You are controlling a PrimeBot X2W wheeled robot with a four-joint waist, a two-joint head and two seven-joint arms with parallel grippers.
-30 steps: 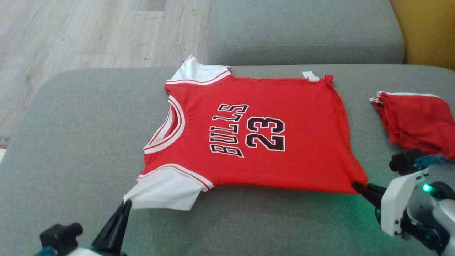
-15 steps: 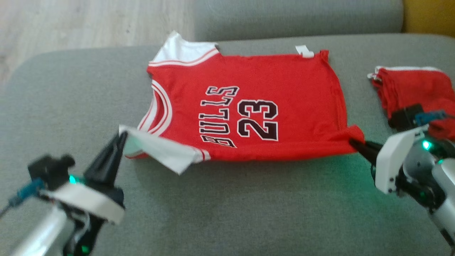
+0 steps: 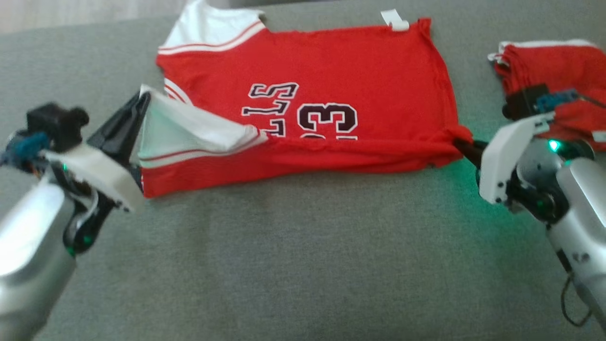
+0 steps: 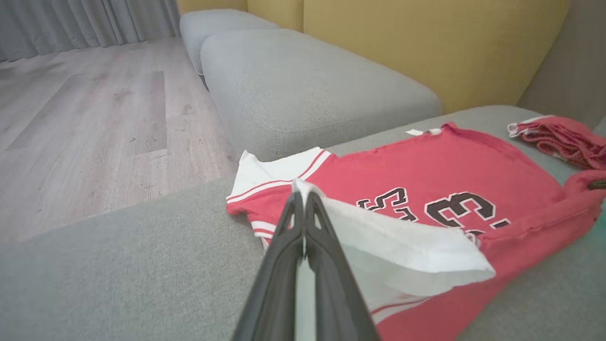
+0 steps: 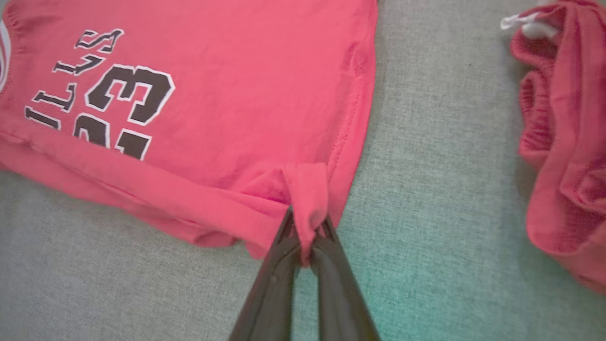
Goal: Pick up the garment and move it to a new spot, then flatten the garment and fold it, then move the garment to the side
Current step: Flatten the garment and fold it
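The garment (image 3: 341, 66) is a red jersey with white sleeves and black lettering, spread on the grey sofa cushion (image 3: 293, 246). Its near edge is lifted and rolled back over the lettering. My left gripper (image 3: 144, 97) is shut on the white near sleeve (image 4: 402, 237), holding it raised above the jersey; its dark fingers (image 4: 303, 227) pinch the sleeve's corner. My right gripper (image 3: 457, 140) is shut on the red near hem corner (image 5: 307, 194), which bunches between its fingers (image 5: 326, 265). The garment (image 5: 213, 94) lies flat beyond that fold.
A second red cloth (image 3: 554, 71) lies bunched at the right of the cushion, close behind my right wrist. Another grey cushion (image 4: 303, 85) and a yellow backrest (image 4: 426, 42) stand beyond. Wooden floor (image 4: 94, 118) lies off the cushion's left edge.
Both grippers have carried the garment's near edge away from me, folding it over the lettering. The head camera has tipped down, so the whole scene sits higher in view.
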